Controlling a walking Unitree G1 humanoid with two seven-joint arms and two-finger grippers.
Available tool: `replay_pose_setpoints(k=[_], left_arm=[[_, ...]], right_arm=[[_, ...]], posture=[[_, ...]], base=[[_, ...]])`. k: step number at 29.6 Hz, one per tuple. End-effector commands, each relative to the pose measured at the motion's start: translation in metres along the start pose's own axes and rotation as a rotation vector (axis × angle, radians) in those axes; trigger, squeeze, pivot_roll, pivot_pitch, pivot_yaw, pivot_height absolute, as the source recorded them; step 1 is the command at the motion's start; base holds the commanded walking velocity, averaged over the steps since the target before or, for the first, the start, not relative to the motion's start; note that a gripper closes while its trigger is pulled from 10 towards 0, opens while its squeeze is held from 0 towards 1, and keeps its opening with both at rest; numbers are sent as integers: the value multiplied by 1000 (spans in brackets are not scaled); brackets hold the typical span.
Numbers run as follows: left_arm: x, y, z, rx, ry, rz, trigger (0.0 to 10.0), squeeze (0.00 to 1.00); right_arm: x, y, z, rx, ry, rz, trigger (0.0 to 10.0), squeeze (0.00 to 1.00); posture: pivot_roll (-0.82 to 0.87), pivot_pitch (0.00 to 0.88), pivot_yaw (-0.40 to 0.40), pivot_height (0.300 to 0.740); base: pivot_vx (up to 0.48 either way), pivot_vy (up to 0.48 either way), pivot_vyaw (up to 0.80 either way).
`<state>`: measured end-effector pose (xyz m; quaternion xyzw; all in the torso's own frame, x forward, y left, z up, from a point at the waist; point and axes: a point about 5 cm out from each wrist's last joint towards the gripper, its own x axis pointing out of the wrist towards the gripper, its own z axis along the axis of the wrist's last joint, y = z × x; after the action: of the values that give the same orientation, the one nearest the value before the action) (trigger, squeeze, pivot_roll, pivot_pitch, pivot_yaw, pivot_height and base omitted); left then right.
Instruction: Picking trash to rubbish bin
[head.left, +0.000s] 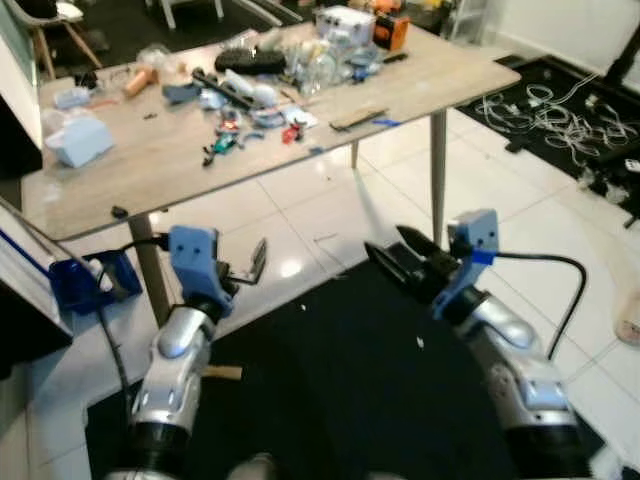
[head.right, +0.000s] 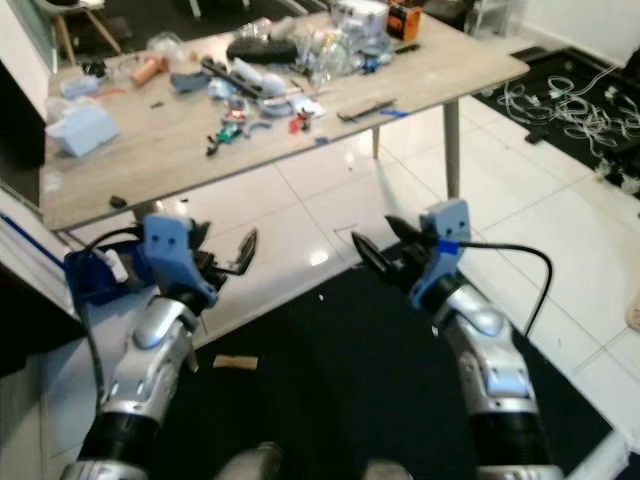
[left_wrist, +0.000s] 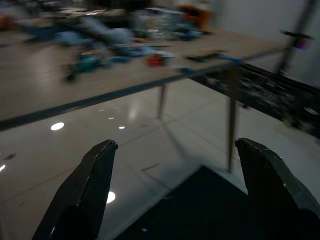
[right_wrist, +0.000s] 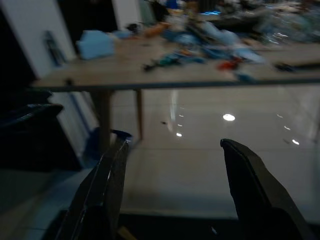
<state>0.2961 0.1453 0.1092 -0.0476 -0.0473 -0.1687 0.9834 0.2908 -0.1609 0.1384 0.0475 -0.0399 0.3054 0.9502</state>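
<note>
Scattered small trash (head.left: 250, 110) litters the light wooden table (head.left: 150, 170), ahead of and below both claws, left gripper (head.left: 245, 268) and right gripper (head.left: 395, 258) each spread open and empty, hovering over a black floor mat (head.left: 340, 380) on white tiles (head.left: 500, 200).

A table (head.left: 150, 190) stands ahead on the floor, clutter (head.left: 270, 80) heaped toward its far edge, a box (head.left: 80, 140) near its left edge. A mat (head.left: 350, 380) lies before it, cables (head.left: 550, 115) off its right end.
</note>
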Motion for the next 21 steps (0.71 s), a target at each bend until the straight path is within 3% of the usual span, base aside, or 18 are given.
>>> replay_pose_setpoints(k=[1, 11, 21], left_arm=[[-1, 0, -7, -6, 23, -8, 10000, 0], [1, 0, -8, -12, 23, -53, 10000, 0], [2, -2, -7, -10, 11, -85, 10000, 0]], right_arm=[[-1, 1, -4, 3, 8, 29, 10000, 0], [-1, -3, -7, 25, 24, 30, 10000, 0], [1, -5, -10, 22, 37, 33, 10000, 0]], posture=[[-75, 0, -15, 740], [-79, 0, -16, 740], [-81, 0, -16, 740]], base=[[0, 0, 569], [0, 0, 41], [342, 0, 0]])
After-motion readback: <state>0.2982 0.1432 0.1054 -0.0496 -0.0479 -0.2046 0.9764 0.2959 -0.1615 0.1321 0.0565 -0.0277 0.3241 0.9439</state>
